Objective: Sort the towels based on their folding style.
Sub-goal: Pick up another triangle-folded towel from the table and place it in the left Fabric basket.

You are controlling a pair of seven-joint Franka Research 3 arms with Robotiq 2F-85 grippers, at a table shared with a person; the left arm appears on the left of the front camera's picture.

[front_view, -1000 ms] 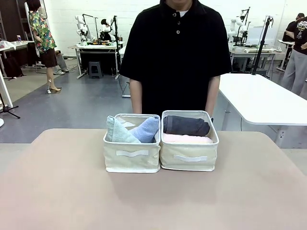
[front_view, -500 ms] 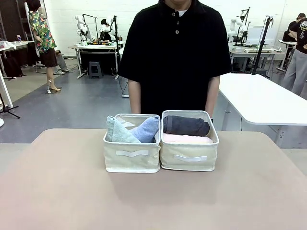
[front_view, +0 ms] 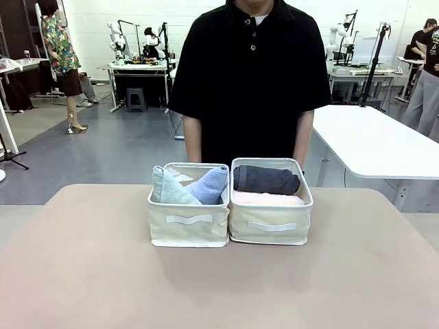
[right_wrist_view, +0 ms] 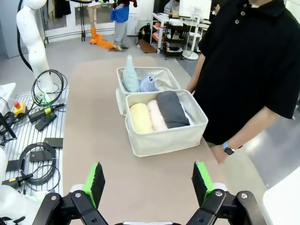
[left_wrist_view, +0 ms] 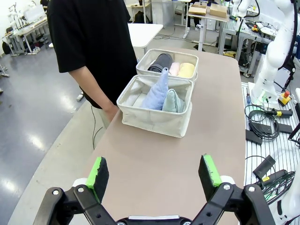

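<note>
1. The towels all sit in two cream baskets in the middle of the table [front_view: 82,274]. The left basket [front_view: 188,229] has the two cone-folded ones: a pale teal towel [front_view: 164,188] and a light blue towel [front_view: 209,185], points sticking up above the rim and leaning away from each other.
2. The right basket [front_view: 271,226] has the rolled ones. From the front you get the dark grey towel [front_view: 266,179] at the back and the pink towel [front_view: 264,199] in front of it. The right wrist view also shows a yellow towel [right_wrist_view: 140,117] next to the pink, all three lying side by side. There's a bit of white beside the grey roll, but I can't tell what it is.
3. The baskets touch side to side, each with a white strap handle on the front wall.
4. A person in a black polo [front_view: 250,75] stands right behind the baskets at the far edge, arms hanging down, watch on one wrist.
5. The left gripper [left_wrist_view: 154,176] hangs over bare tabletop well short of the baskets, jaws spread wide with nothing in them.
6. Same deal with the right gripper [right_wrist_view: 147,183]: green pads wide apart, empty, above the table on its side of the baskets.
</note>
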